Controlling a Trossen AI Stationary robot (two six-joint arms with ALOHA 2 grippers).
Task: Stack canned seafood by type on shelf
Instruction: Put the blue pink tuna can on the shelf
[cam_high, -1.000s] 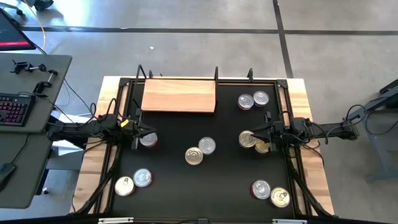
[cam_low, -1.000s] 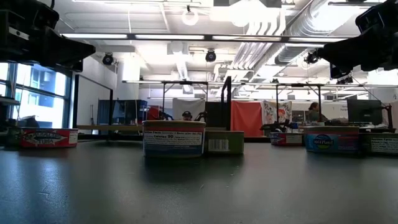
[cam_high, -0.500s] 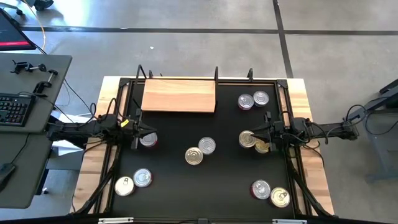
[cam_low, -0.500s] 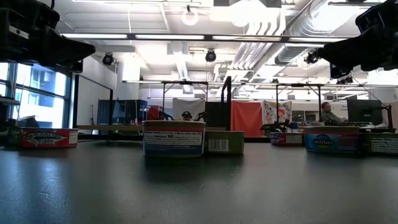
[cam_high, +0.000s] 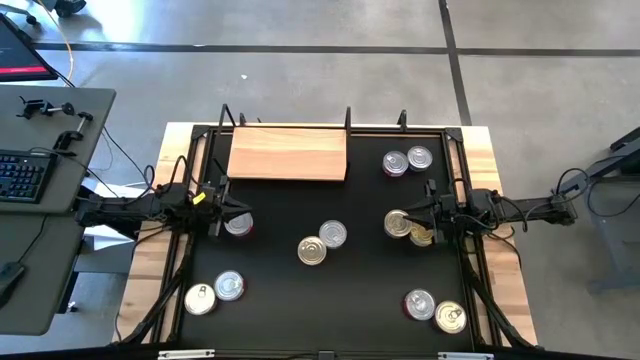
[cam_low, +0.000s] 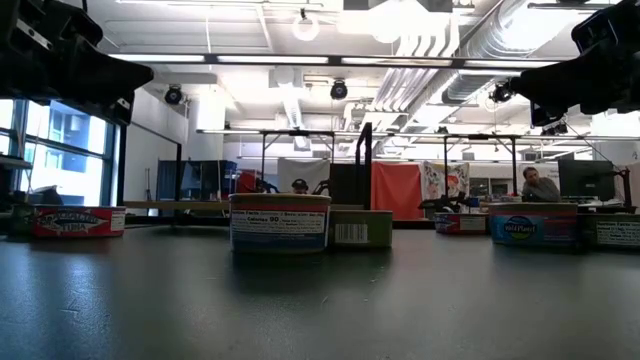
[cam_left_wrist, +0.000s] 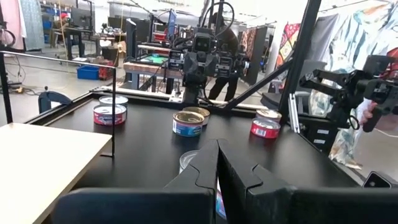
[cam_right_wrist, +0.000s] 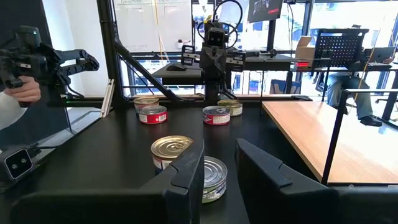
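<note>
The shelf (cam_high: 288, 153), a slab of light wood, lies flat at the far left of the black mat. Several tins of canned seafood sit flat on the mat. There are pairs at the far right (cam_high: 407, 160), centre (cam_high: 322, 243), near left (cam_high: 215, 292) and near right (cam_high: 435, 310). My left gripper (cam_high: 228, 215) hovers level and shut over a single tin (cam_high: 238, 224), its fingers (cam_left_wrist: 217, 163) together. My right gripper (cam_high: 408, 222) hovers level over two more tins (cam_high: 410, 228). A narrow gap (cam_right_wrist: 219, 168) shows between its fingers, and they hold nothing.
A black frame with thin upright posts (cam_high: 348, 118) rims the mat. Bare mat lies between the tin pairs and in front of the shelf. A desk with a keyboard (cam_high: 25, 175) stands left of the table. A person's hand (cam_right_wrist: 25, 90) holds a device beyond the table's edge.
My left gripper has rolled a little about the line it points along, staying in place and shut. The tins and my right gripper have kept still.
</note>
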